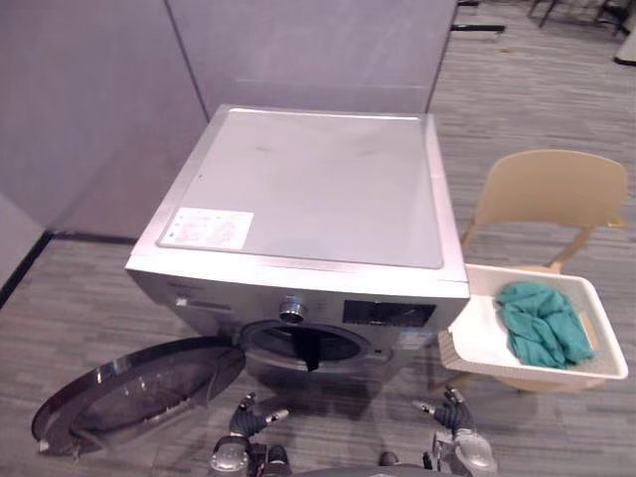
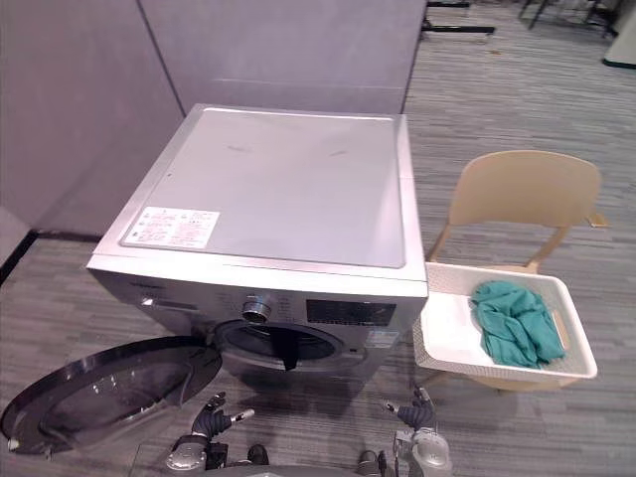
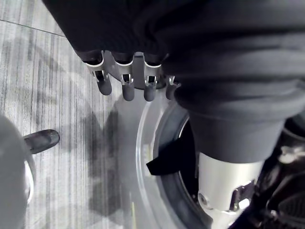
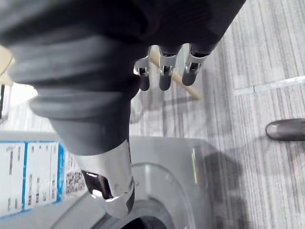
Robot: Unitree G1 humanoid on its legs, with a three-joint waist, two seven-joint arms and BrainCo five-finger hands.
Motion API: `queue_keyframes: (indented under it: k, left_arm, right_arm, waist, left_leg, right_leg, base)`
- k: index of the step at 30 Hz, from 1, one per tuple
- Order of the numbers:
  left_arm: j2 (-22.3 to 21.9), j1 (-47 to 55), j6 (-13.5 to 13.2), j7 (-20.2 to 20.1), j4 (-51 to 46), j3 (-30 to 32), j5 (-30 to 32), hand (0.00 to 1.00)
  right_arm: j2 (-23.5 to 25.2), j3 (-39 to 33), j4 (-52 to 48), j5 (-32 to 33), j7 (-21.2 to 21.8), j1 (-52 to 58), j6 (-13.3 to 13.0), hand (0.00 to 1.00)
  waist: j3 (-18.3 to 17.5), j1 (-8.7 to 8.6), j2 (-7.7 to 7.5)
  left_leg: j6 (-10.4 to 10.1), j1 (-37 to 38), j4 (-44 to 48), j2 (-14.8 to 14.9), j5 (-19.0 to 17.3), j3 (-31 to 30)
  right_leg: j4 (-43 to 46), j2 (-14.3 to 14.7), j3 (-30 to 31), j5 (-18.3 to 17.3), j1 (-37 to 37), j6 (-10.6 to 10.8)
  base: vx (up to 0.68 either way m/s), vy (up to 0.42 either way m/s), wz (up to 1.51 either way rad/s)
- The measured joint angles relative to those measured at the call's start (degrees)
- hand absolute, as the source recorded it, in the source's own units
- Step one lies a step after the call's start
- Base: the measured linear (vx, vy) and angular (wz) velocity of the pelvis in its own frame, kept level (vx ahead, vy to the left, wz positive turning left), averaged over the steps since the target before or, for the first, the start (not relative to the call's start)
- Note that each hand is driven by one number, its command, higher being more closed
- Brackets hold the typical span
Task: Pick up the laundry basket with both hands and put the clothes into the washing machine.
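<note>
A white laundry basket (image 1: 477,338) sits on a beige chair (image 1: 550,194) to the right of the silver washing machine (image 1: 308,189). A teal garment (image 1: 540,321) lies bunched inside the basket. The machine's round door (image 1: 134,390) hangs open to the left, and a dark piece of cloth (image 1: 307,347) dangles from the drum opening. My left hand (image 1: 248,417) hangs low in front of the machine, fingers relaxed and holding nothing. My right hand (image 1: 452,412) hangs low too, just below the basket's near corner, also open and holding nothing.
Grey partition walls (image 1: 99,109) stand behind and to the left of the machine. Striped grey carpet (image 1: 527,89) surrounds everything. A dark shoe (image 3: 42,140) rests on the floor in the left wrist view, and another (image 4: 286,130) in the right wrist view.
</note>
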Motion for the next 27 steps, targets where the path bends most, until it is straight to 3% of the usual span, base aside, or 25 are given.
queue_keyframes:
  k: [2,4,5,6,7,9,10,11,12,13,14,15,16,18,19,20,21,23,24,26,27]
  left_arm:
    - [0.04,-0.60,0.38,0.03,0.43,-0.57,0.68,0.00]
    - [0.04,-2.09,0.77,0.09,1.79,-1.02,0.86,0.00]
    - [0.74,-2.27,0.84,0.17,1.88,-0.90,0.83,0.00]
    - [0.63,-3.00,1.12,0.16,2.36,-0.93,0.82,0.00]
    - [0.46,-3.24,1.06,0.16,2.26,-1.04,0.82,0.00]
    - [0.01,-3.76,1.06,0.27,2.37,-0.96,0.66,0.00]
    - [-0.12,-3.80,1.00,0.24,2.35,-0.99,0.53,0.00]
    - [-0.16,-3.80,0.86,0.21,2.38,-0.90,0.38,0.00]
    - [-0.06,-3.95,0.87,0.22,2.49,-0.89,0.33,0.00]
    - [0.17,-4.02,0.95,0.21,2.52,-0.88,0.33,0.00]
    - [0.20,-4.17,1.11,0.19,2.93,-0.91,0.37,0.00]
    - [0.02,-4.28,1.17,0.16,3.20,-0.91,0.37,0.00]
    - [-1.24,-4.59,1.51,0.05,3.28,-0.92,0.47,0.00]
    - [-1.18,-5.40,1.46,0.06,3.14,-0.14,0.48,0.00]
    - [-1.30,-6.24,1.28,0.07,2.56,1.03,0.30,0.00]
    - [-1.45,-6.19,1.22,0.05,1.56,1.14,0.24,0.00]
    - [-1.56,-5.91,0.94,0.12,0.96,1.16,-0.26,0.00]
    - [-1.73,-3.65,0.41,0.27,-1.20,1.09,-2.03,0.00]
    - [-2.03,-3.11,0.32,0.31,-1.43,1.03,-2.36,0.00]
    - [-2.73,-3.21,0.23,0.30,-2.26,0.99,-2.36,0.00]
    - [-2.92,-3.12,0.15,0.32,-2.78,0.98,-2.35,0.00]
  right_arm:
    - [0.01,0.19,0.01,0.78,-0.05,-1.86,0.12,0.00]
    - [0.12,1.18,-0.14,0.97,-0.16,-4.17,0.13,0.00]
    - [1.18,1.65,-0.57,1.49,-0.14,-5.32,0.14,0.00]
    - [1.40,1.65,-1.03,1.98,-0.22,-6.57,0.13,0.00]
    - [1.21,1.64,-1.07,1.97,-0.23,-6.69,0.21,0.00]
    - [0.67,2.80,-0.99,1.95,-0.39,-5.90,0.55,0.00]
    - [0.44,2.98,-0.83,1.91,-0.49,-5.97,0.67,0.00]
    - [0.00,3.38,-0.77,1.90,-0.92,-6.32,0.70,0.00]
    - [-0.15,3.40,-0.76,1.88,-1.17,-6.45,0.71,0.00]
    - [-0.19,3.35,-0.64,1.59,-1.18,-6.45,0.78,0.00]
    - [-0.25,3.31,-0.39,0.77,-1.17,-6.48,0.97,0.00]
    - [-0.71,3.33,-0.38,0.65,-1.13,-6.41,1.02,0.00]
    - [-2.23,3.36,-0.35,0.64,-1.06,-5.16,1.25,0.00]
    - [-2.36,3.84,0.27,0.65,-1.01,-4.47,1.86,0.00]
    - [-2.29,5.22,0.86,0.67,-1.08,-5.41,1.87,0.00]
    - [-2.49,5.75,1.75,0.68,-1.11,-6.48,1.70,0.00]
    - [-2.55,6.11,2.60,0.69,-1.17,-7.06,1.71,0.00]
    - [-2.13,7.28,5.21,0.67,-1.05,-7.32,1.80,0.00]
    - [-2.04,7.07,5.07,0.69,-1.03,-6.37,1.83,0.00]
    - [-2.10,7.04,4.53,0.67,-1.02,-6.23,1.85,0.00]
    - [-2.17,7.04,4.12,0.67,-1.03,-6.27,1.81,0.00]
  waist:
    - [0.27,-0.44,0.00]
    - [0.94,-0.57,-0.12]
    - [1.97,-0.42,-0.29]
    - [2.72,-0.69,-0.03]
    - [3.10,-0.91,0.46]
    - [3.04,-0.84,-0.11]
    - [3.02,-0.90,0.16]
    - [2.89,-1.18,0.48]
    - [2.79,-1.44,0.32]
    - [2.08,-2.35,-0.98]
    - [2.56,-2.31,-0.34]
    - [2.81,-2.44,0.37]
    - [2.89,-3.38,2.50]
    - [3.02,-2.93,2.97]
    - [3.67,-2.36,3.15]
    - [4.43,-2.31,3.26]
    - [4.88,-1.97,3.24]
    - [5.76,-0.22,2.86]
    - [6.33,0.23,2.24]
    - [6.94,1.04,2.95]
    - [7.09,1.03,3.21]
  left_leg:
    - [-0.18,0.24,0.13,0.42,-0.50,4.07]
    - [-0.23,0.49,1.21,1.14,-3.67,8.13]
    - [0.59,1.35,2.10,2.03,-4.95,13.16]
    - [0.93,2.50,3.55,3.92,-5.59,20.26]
    - [0.59,3.42,3.74,4.74,-5.79,22.97]
    - [-1.45,6.97,6.00,6.34,-7.44,35.33]
    - [-1.63,7.67,5.87,6.61,-7.54,37.76]
    - [-1.81,8.94,5.23,6.89,-7.44,42.53]
    - [-2.13,9.30,5.34,6.92,-7.57,44.21]
    - [-3.94,9.52,6.45,6.56,-8.50,46.07]
    - [-6.07,10.40,8.35,6.82,-9.65,46.68]
    - [-6.23,11.08,8.69,7.07,-9.78,46.88]
    - [-6.51,13.05,13.68,10.40,-11.11,47.02]
    - [0.13,11.91,29.85,18.69,-12.90,43.16]
    - [4.17,6.14,45.15,22.56,-16.67,31.09]
    - [1.87,0.42,49.91,19.71,-18.37,19.04]
    - [1.02,-2.21,51.35,17.21,-19.06,13.46]
    - [1.44,-9.23,50.73,10.14,-20.01,3.33]
    - [1.63,-13.46,45.97,7.15,-19.91,1.47]
    - [1.17,-18.39,32.91,3.31,-18.71,1.29]
    - [2.37,-19.51,27.86,2.09,-16.63,1.62]
  right_leg:
    - [-0.01,1.00,3.44,2.37,-2.91,-0.13]
    - [-1.96,3.09,3.22,8.11,-5.85,-1.42]
    - [-6.48,3.99,-0.18,10.78,-5.99,-5.79]
    - [-4.31,2.67,-10.23,6.59,-7.71,-10.58]
    - [-1.79,2.00,-15.13,5.38,-8.69,-11.90]
    - [3.85,-1.57,-33.43,-0.23,-9.79,-14.56]
    - [3.98,-1.89,-37.02,-1.04,-9.64,-15.29]
    - [5.81,-3.17,-45.47,-1.78,-10.02,-16.21]
    - [7.60,-4.61,-48.39,-1.89,-10.64,-16.17]
    - [10.02,-5.55,-51.20,-1.75,-11.40,-14.81]
    - [11.52,-4.18,-47.89,0.60,-12.89,-13.27]
    - [12.14,-2.99,-46.16,-0.12,-13.21,-13.41]
    - [13.48,0.26,-42.54,-2.84,-13.47,-12.90]
    - [12.86,3.85,-38.99,-4.05,-12.40,-13.44]
    - [10.04,7.81,-34.25,-3.94,-10.37,-13.79]
    - [8.21,9.18,-31.97,-3.81,-8.44,-13.98]
    - [7.31,9.83,-30.37,-3.83,-7.02,-14.03]
    - [4.06,10.91,-26.06,-3.20,-1.28,-12.82]
    - [1.66,10.94,-25.01,-3.16,1.50,-12.01]
    - [-1.69,10.92,-24.58,-3.03,4.80,-10.65]
    - [-2.74,10.98,-24.72,-3.04,5.70,-10.08]
  base:
    - [-0.12,0.030,-1.53]
    - [-0.12,0.015,-2.23]
    - [-0.16,-0.057,-2.78]
    - [-0.17,-0.063,-2.81]
    - [-0.16,-0.070,-2.80]
    - [-0.09,-0.077,-2.61]
    - [-0.01,-0.165,-2.57]
    - [0.03,-0.158,-2.06]
    - [0.08,-0.209,-2.33]
    - [0.12,-0.214,-2.26]
    - [0.13,-0.200,-2.16]
    - [0.29,-0.195,-2.23]
    - [0.30,-0.123,-1.58]
    - [0.30,-0.112,-1.56]
    - [0.29,-0.115,-1.62]
    - [0.24,-0.102,-1.59]
    - [0.18,-0.025,-1.25]
    - [0.25,0.016,-1.19]
    - [0.27,0.034,-0.65]
    - [0.27,0.054,-0.05]
    - [0.43,0.100,-0.05]
